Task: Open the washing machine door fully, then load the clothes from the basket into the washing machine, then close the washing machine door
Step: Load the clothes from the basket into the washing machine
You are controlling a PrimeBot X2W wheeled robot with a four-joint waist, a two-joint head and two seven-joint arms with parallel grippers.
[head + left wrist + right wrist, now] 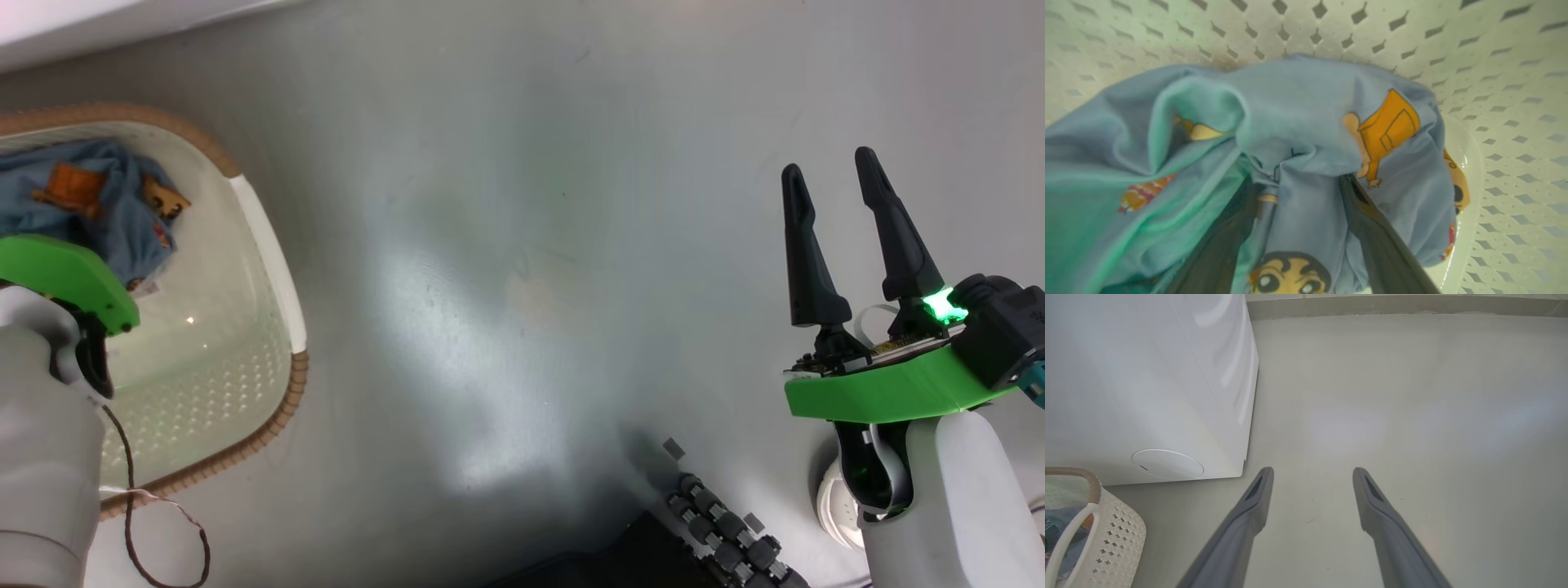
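The basket (287,304) stands on the grey floor (539,245) at the left of the head view, its brown woven-look rim running round cream perforated walls, and the clothes (98,204) lie bunched at its far end, light blue with orange-brown cartoon figures. The left arm reaches down into the basket; in the head view its green mount covers the near edge of the heap. In the left wrist view the left end effector (1298,181) is sunk in the fabric with its two dark fingers (1220,245) spread wide. A fold of the blue cloth lies in the gap between them and beneath both, but it is not pinched. The basket's perforated wall rises just behind the heap. A thin brown cable (131,506) loops from the left forearm down across the basket's near rim. The right end effector (829,170) hangs over bare floor at the right of the head view, well apart from the basket, its fingers likewise spread and holding nothing. The right wrist view looks along those fingers to the washing machine (1147,375), a white body standing on the floor with a round flap (1167,463) low on its front. The basket's corner shows just in front of the machine, at the lower left of that view.
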